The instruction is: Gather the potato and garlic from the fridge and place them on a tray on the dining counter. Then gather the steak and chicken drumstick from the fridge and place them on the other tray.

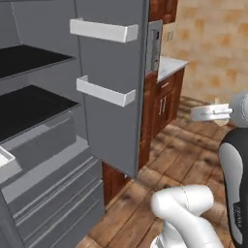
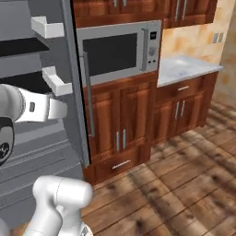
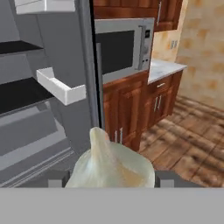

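Garlic (image 3: 109, 164), an off-white bulb with a pointed top, is sitting at the bottom centre of the hand view, and the fingers (image 3: 109, 179) are grasping it on both sides. The fridge (image 1: 111, 87) is standing open at the left, its shelves looking bare. Judged from this, the garlic is travelling to a tray; steak and drumstick are awaiting collection

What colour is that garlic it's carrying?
Pale off-white, slightly translucent; the garlic shows best in the hand view.
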